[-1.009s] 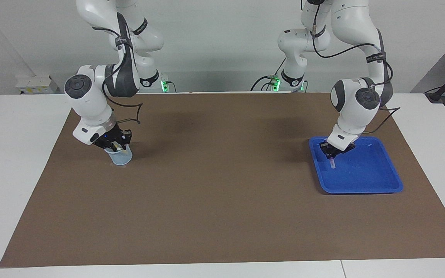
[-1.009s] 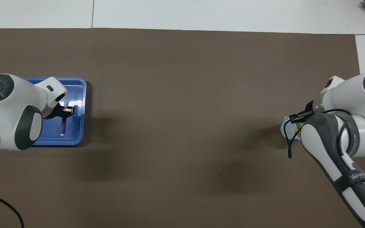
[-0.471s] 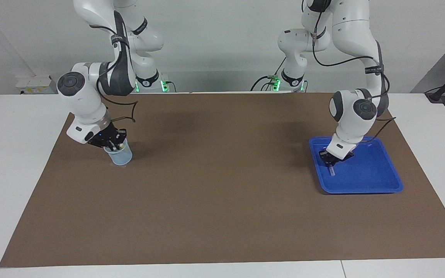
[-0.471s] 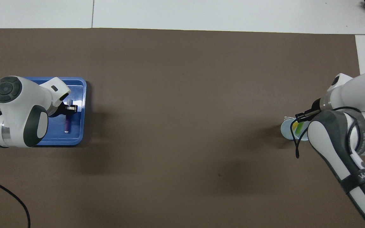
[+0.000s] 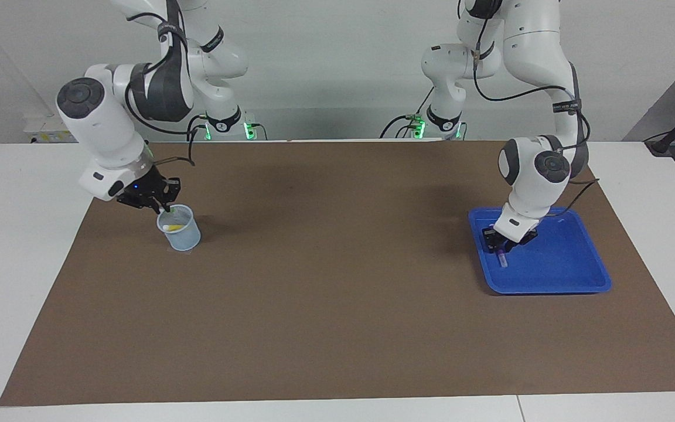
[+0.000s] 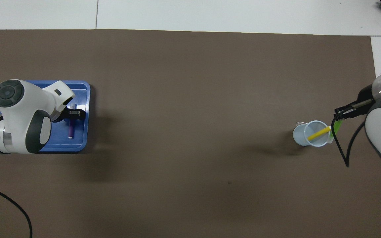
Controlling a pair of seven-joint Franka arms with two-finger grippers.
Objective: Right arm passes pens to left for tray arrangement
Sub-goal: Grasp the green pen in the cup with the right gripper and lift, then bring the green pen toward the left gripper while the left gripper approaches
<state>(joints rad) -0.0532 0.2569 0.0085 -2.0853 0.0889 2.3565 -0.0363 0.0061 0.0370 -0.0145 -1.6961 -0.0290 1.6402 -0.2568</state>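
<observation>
With the right pincer [image 5: 164, 206], pinching the green pen [image 6: 336, 127] at the rim of the pale cup [image 5: 180, 235], toward the right arm's end of the table; leaving the yellow pen [image 6: 318, 133] leaning inside that cup. With the left pincer [image 5: 500, 240], hovering low at one end of the purple pen [image 5: 503, 258] lying in the blue tray [image 5: 572, 275]; spread or pressed together, impossible to tell.

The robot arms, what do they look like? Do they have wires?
Both arms are glossy white with dark grey patches at the bends and round grey caps on the joints. Black cables loop along each. The left gripper and the right gripper are small and black. Green lights glow at the bases.
</observation>
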